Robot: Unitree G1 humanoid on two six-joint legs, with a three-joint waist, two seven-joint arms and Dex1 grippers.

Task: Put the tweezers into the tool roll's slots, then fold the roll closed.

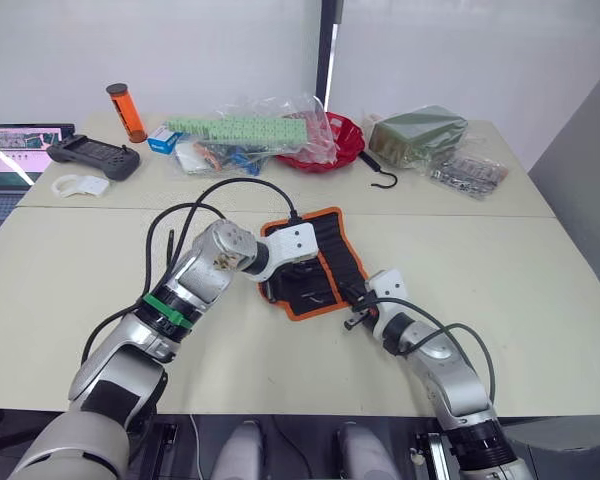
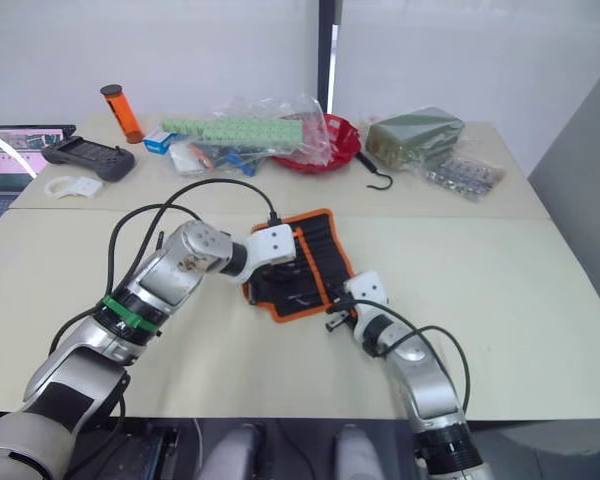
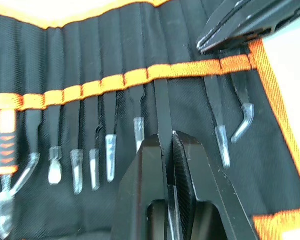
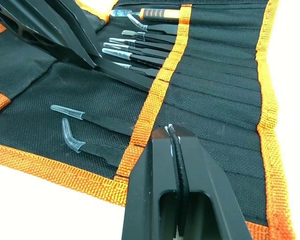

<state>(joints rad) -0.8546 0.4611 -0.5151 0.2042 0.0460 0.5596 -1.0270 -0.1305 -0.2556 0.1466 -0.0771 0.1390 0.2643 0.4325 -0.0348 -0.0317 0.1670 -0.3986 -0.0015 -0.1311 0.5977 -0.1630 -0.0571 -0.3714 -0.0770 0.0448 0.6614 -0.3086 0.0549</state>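
Observation:
The tool roll (image 1: 337, 252) lies open and flat at the table's middle, orange trim all round. Several tweezers (image 3: 110, 150) with clear-capped tips sit under the orange inner strip (image 3: 140, 76), tucked into the slots (image 3: 90, 45). My left gripper (image 3: 169, 142) hovers over the roll's middle, shut on one slim black tweezer (image 3: 162, 102) whose far end reaches under the strip. My right gripper (image 4: 171, 131) is shut, its tip at the black cloth just beside the orange strip near the roll's near right end, beside two more slotted tweezers (image 4: 97, 119).
An orange-handled tool (image 3: 6, 142) sits in the roll's end slot. At the table's back stand a red bowl (image 1: 340, 140), a black hook (image 1: 382, 178), plastic bags (image 1: 245, 135), an orange cylinder (image 1: 126, 112), a controller (image 1: 93, 156) and a laptop (image 1: 15, 150).

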